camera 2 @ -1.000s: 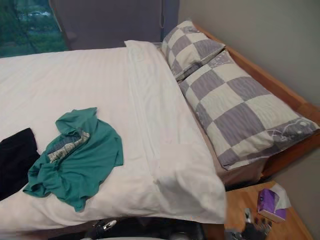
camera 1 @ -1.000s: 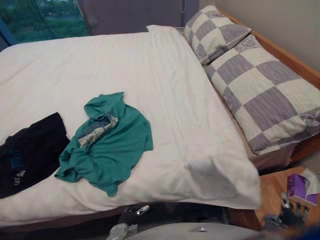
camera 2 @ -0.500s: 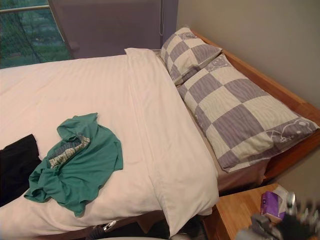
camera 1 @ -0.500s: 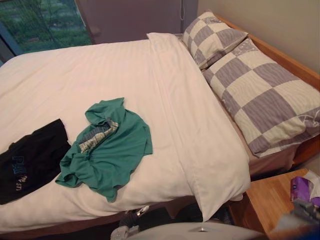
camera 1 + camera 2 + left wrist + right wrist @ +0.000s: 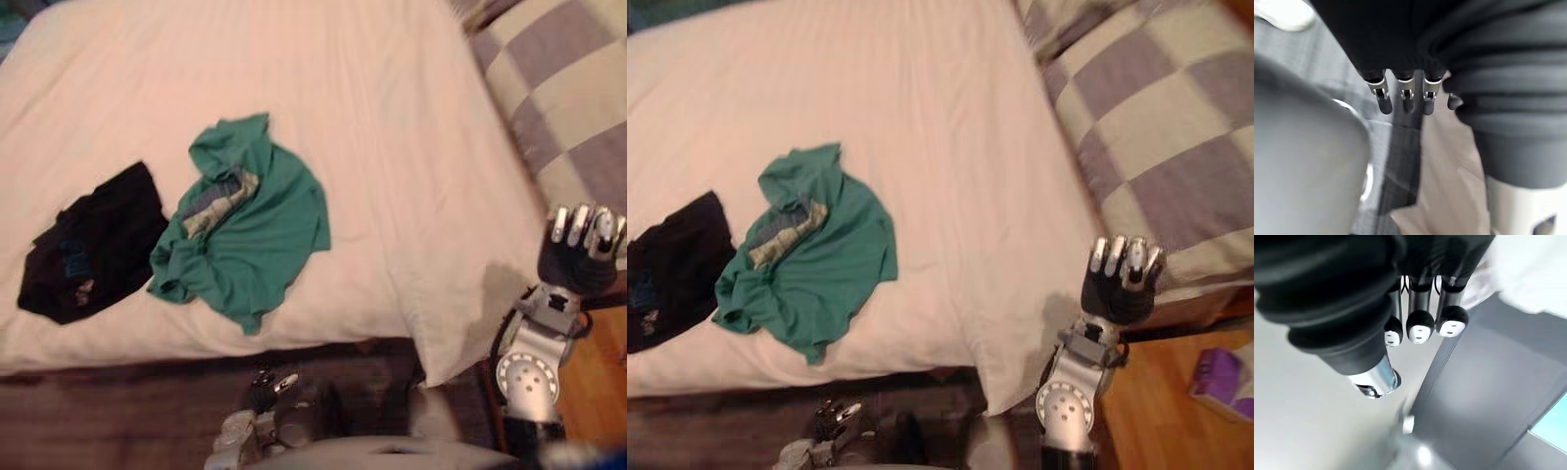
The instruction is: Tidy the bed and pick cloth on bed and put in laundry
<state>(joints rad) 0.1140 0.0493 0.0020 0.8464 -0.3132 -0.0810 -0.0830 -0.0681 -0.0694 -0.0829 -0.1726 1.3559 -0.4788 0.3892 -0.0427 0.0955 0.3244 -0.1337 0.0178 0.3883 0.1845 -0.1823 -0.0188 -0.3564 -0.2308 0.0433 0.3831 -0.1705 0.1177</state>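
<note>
A crumpled green shirt (image 5: 245, 230) lies on the white duvet (image 5: 392, 127) near the bed's front edge. A black garment (image 5: 93, 245) lies just left of it, also on the duvet. My right hand (image 5: 1120, 279) is raised beside the duvet's hanging front right corner, fingers curled into a fist with nothing in them. It touches no cloth. My left hand (image 5: 835, 423) hangs low below the bed's front edge; its fingers (image 5: 1405, 95) are straight and empty.
Checked grey and cream pillows (image 5: 1176, 127) lie along the bed's right side. A purple tissue box (image 5: 1220, 382) sits on a wooden surface (image 5: 1151, 416) at the lower right, past my right arm.
The camera has tipped down toward the bed's front edge. My right arm has risen into view by the duvet's corner and its fingers have curled shut. The clothes lie as before.
</note>
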